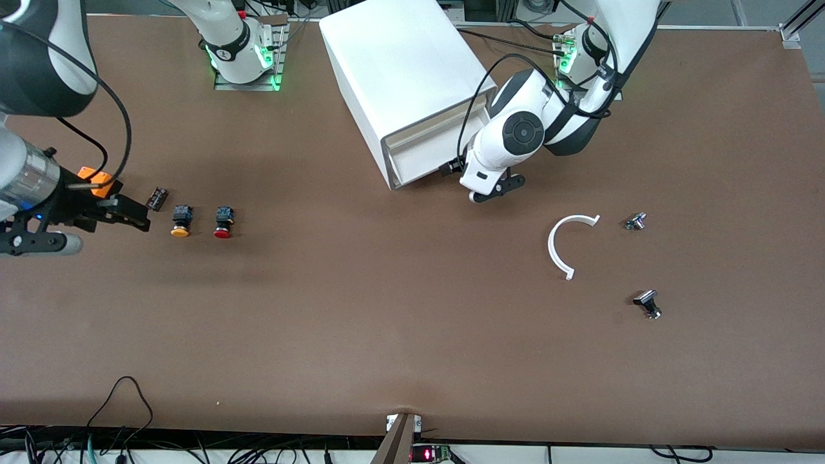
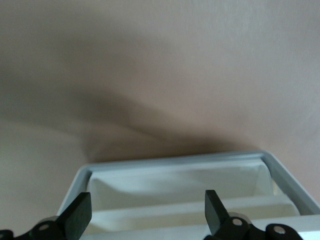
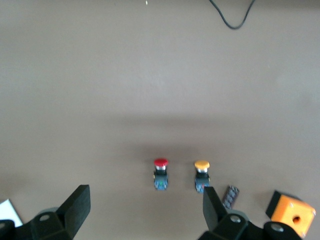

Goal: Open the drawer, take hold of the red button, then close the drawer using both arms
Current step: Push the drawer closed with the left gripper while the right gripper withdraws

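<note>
The white cabinet [image 1: 399,77] stands at the table's robot side, its drawer [image 1: 430,153] front facing the front camera. My left gripper [image 1: 495,190] hangs open just in front of that drawer, at the corner toward the left arm's end. In the left wrist view the drawer's white rim [image 2: 170,161] lies between the spread fingers of the left gripper [image 2: 147,212]; I cannot tell how far the drawer is out. The red button [image 1: 223,223] [image 3: 160,172] lies on the table toward the right arm's end. My right gripper [image 1: 132,216] [image 3: 145,207] is open and empty beside the row of buttons.
A yellow-capped button [image 1: 180,222] [image 3: 201,175], a small dark piece [image 1: 158,198] and an orange box [image 1: 97,180] [image 3: 292,215] lie by the right gripper. A white curved piece [image 1: 570,241] and two small metal parts [image 1: 635,222] [image 1: 648,304] lie toward the left arm's end.
</note>
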Robot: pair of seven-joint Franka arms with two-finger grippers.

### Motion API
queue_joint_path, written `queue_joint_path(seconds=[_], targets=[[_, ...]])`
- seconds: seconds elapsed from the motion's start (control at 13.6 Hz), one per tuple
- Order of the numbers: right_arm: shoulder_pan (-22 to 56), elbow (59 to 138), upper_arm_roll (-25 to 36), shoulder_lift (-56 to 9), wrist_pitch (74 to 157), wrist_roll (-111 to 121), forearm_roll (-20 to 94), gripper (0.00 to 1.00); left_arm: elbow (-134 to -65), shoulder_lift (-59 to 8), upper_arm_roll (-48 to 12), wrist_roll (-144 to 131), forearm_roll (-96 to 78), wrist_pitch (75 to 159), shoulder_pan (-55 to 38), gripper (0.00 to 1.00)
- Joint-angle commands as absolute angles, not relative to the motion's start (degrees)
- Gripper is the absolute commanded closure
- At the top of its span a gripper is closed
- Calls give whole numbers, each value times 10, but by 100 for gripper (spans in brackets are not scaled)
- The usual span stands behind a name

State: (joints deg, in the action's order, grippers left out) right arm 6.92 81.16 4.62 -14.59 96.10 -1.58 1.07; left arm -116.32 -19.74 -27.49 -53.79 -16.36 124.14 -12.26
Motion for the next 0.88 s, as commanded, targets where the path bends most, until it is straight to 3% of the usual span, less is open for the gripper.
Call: queue_joint_path(seconds=[0.0,0.59,0.81], targets=[[58,782,58,-134,923,-26,21,0,-1179,-171,-292,-541,-186,1226,-121,0],[58,781,75,-122,874,-18,14,0,-1199,-166,-317,-523,-185,1208,-115,0],[58,784,84,-121,866,-17,15,0,-1186,-158,-262,-410,-181,1215,-63,0]])
